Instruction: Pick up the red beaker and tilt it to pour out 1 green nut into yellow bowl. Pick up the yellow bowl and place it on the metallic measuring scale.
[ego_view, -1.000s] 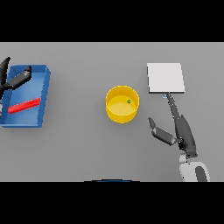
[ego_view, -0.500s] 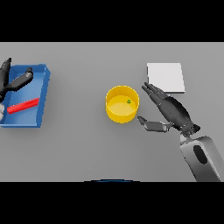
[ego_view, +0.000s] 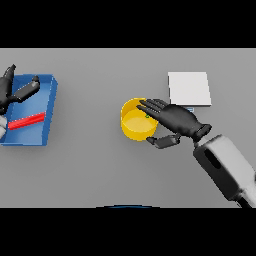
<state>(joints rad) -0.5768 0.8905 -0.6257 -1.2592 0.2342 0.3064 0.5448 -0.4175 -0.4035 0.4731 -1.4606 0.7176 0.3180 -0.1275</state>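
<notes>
I see a grey counter (ego_view: 95, 170). On it sit a blue tray (ego_view: 49, 107) at my left, a yellow bowl (ego_view: 131, 125) in the middle, and a flat metal scale (ego_view: 188, 88) at my right.

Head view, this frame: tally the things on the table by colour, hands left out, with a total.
Yellow: 1, the yellow bowl
Green: 1, the green nut in that bowl
Red: 1, the red beaker lying in the tray
Blue: 1, the blue tray
White-grey: 1, the measuring scale
Total: 5
</notes>
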